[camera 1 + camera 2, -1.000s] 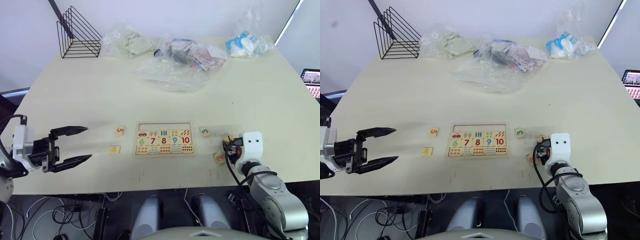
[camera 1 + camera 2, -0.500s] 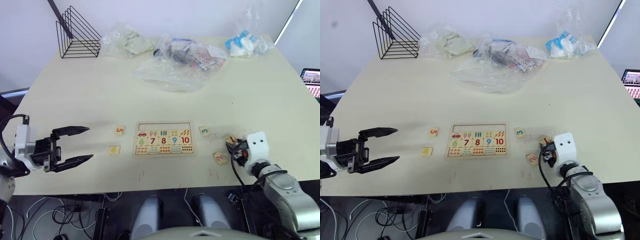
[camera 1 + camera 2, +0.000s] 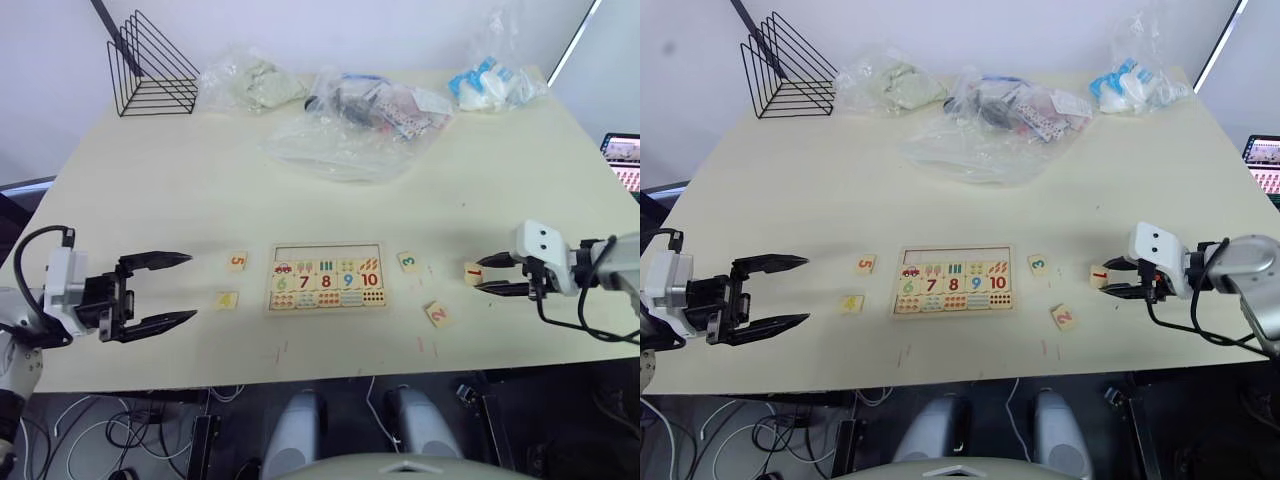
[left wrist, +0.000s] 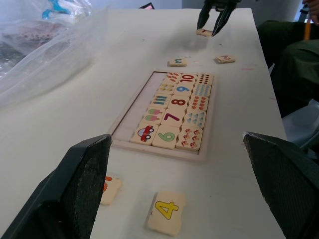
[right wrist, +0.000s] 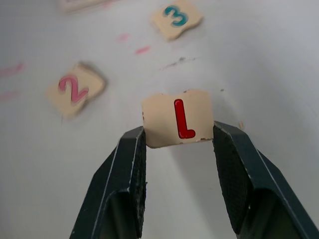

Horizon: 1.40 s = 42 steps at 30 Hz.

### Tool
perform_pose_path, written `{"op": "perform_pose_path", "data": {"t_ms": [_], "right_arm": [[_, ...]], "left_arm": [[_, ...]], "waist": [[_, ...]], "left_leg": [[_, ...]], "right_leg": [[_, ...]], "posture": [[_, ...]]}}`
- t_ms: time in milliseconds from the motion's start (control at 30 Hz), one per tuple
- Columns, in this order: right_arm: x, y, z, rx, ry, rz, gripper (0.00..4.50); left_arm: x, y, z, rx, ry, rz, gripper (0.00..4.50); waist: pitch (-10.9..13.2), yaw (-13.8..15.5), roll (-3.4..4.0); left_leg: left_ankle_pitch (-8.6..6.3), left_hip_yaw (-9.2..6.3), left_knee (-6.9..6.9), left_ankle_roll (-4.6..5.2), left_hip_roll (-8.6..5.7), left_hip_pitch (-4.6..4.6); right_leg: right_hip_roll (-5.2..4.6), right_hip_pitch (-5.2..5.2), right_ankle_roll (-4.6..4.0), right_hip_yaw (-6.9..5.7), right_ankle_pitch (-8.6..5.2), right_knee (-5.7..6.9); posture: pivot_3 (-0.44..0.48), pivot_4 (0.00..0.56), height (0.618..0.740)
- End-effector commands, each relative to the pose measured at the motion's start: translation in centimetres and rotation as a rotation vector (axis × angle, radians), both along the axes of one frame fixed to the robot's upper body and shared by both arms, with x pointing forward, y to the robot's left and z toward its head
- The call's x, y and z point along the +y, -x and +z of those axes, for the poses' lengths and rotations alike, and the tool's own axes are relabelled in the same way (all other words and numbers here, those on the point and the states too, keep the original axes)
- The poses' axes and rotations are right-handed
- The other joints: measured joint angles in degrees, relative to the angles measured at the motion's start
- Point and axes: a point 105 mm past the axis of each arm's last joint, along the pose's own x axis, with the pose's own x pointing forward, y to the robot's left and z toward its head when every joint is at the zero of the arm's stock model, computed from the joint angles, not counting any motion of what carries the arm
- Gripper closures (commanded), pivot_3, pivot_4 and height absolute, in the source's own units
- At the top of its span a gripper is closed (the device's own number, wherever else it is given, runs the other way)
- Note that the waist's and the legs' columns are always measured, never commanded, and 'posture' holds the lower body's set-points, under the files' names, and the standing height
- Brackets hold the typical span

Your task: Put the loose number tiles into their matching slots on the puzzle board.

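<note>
The right gripper point(image 5: 178, 144) has swung outward and now pinches the 1 tile point(image 5: 178, 118) between its fingers, while the left gripper point(image 3: 160, 292) stays spread.

A pale cream worktop point(image 3: 150, 190) carries a small pale wooden puzzle board point(image 3: 327, 277) near its front edge. Left of the board lie loose wooden tiles numbered 5 point(image 3: 237, 261) and 4 point(image 3: 228, 299); right of it, tiles 3 point(image 3: 409, 262) and 2 point(image 3: 437, 314). Well behind the board sit a black wire rack point(image 3: 152, 68) and several crumpled clear plastic bags point(image 3: 345, 130).
</note>
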Motion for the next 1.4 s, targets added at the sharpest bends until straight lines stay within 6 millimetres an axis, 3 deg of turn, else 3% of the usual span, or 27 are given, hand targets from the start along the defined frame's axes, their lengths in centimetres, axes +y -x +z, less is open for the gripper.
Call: {"op": "perform_pose_path", "data": {"t_ms": [33, 433, 600, 667, 700, 867, 1067, 1233, 1400], "right_arm": [[-0.9, -0.4, -0.8, 0.01, 0.122, 0.161, 3.11], [-0.4, -3.5, -1.2, -0.015, 0.214, 0.357, 3.11], [-0.7, -3.8, -0.8, -0.05, 0.233, 0.374, 0.8], [-1.1, -3.9, -0.2, -0.067, 0.233, 0.359, 0.17], [-1.3, -3.9, 0.1, -0.074, 0.231, 0.351, 0.08], [-1.9, -3.2, 2.8, -0.114, 0.137, 0.233, 0.08], [-1.7, -0.7, 4.9, -0.135, -0.001, 0.052, 0.08], [-1.3, 0.4, 5.0, -0.165, -0.12, -0.151, 0.08], [-0.8, 1.6, 3.6, -0.165, -0.237, -0.378, 0.08]], "left_arm": [[-0.3, 0.5, 0.8, -0.038, -0.007, -0.046, 0.0], [-0.4, 1.1, 0.8, -0.034, -0.009, -0.051, 0.0], [-0.6, 1.3, 0.7, -0.03, -0.008, -0.057, 0.0], [-0.6, 1.4, 0.6, -0.028, -0.006, -0.059, 0.0], [-0.6, 1.4, 0.6, -0.027, -0.005, -0.06, 0.0], [-0.6, 1.3, 0.6, -0.023, -0.007, -0.061, 0.0], [-1.0, 0.6, 0.6, -0.021, -0.007, -0.078, 0.0], [-1.4, 0.1, 0.6, -0.018, -0.005, -0.097, 0.0], [-1.5, -0.2, 0.7, -0.017, -0.007, -0.103, 0.0]], "waist": [[0.1, 0.0, 0.02], [0.3, 0.0, 0.14], [0.3, 0.1, 0.14], [0.3, 0.0, 0.14], [0.3, 0.1, 0.14], [0.3, 0.3, 0.22], [0.3, 0.4, 0.23], [0.3, 0.2, 0.22], [0.3, 0.3, 0.2]], "left_leg": [[0.0, 0.01, 0.0, 0.0, -0.01, -0.03], [0.01, 0.16, 0.03, -0.01, -0.02, -0.11], [0.01, 0.14, 0.04, -0.01, -0.03, -0.11], [0.01, 0.15, 0.04, -0.01, -0.03, -0.11], [0.01, 0.15, 0.04, -0.01, -0.03, -0.11], [0.01, 0.14, 0.04, -0.01, -0.03, -0.12], [0.01, 0.07, 0.04, -0.01, -0.05, -0.14], [0.01, 0.1, 0.05, -0.01, -0.07, -0.15], [0.0, 0.09, 0.04, -0.01, -0.08, -0.16]], "right_leg": [[0.0, -0.04, 0.0, 0.01, 0.0, 0.0], [-0.02, -0.19, -0.01, 0.11, 0.02, 0.16], [-0.04, -0.18, -0.01, 0.11, 0.02, 0.17], [-0.04, -0.18, -0.01, 0.11, 0.02, 0.17], [-0.04, -0.18, -0.01, 0.11, 0.02, 0.18], [-0.09, -0.18, -0.01, 0.11, 0.02, 0.19], [-0.08, -0.18, -0.01, 0.04, 0.01, 0.23], [-0.08, -0.18, -0.01, 0.08, 0.02, 0.22], [-0.06, -0.18, -0.01, 0.08, 0.02, 0.21]], "posture": [[0.0, 0.15, 0.74], [0.0, 0.15, 0.74], [0.0, 0.15, 0.74], [0.0, 0.15, 0.74], [0.0, 0.15, 0.74], [0.0, 0.15, 0.74], [0.0, 0.15, 0.74], [0.0, 0.15, 0.74], [0.0, 0.15, 0.74]]}}
